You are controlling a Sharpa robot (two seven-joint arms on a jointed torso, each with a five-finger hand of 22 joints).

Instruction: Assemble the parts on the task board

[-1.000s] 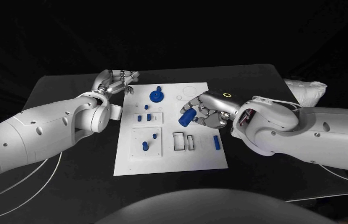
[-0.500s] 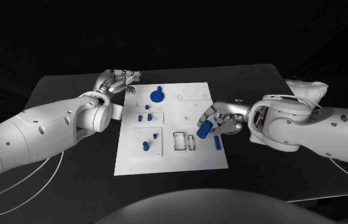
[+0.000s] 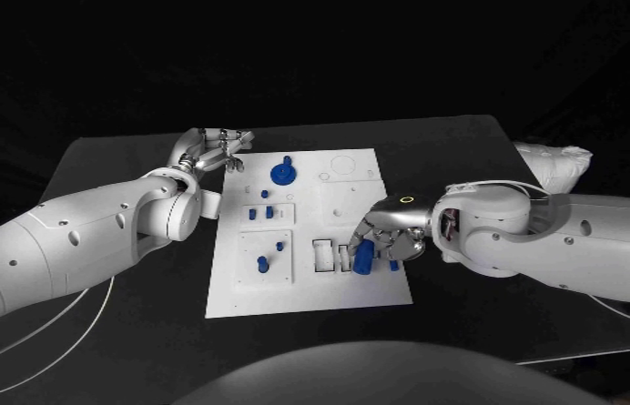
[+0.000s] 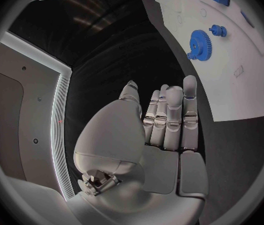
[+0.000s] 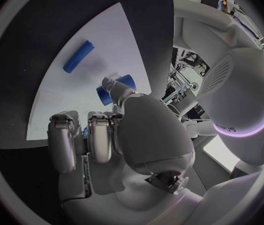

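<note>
Right hand (image 3: 388, 237) clamped on blue cylindrical part (image 3: 364, 258), low over white task board (image 3: 309, 296) beside rectangular slots; left hand (image 3: 210, 150) off board, fingers apart, empty. Risk: tilted part jamming at slot edge

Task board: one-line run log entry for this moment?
left hand: open, off task board far-left corner | right hand: holds blue part over slots near board's right edge | blue gear: on board
</note>
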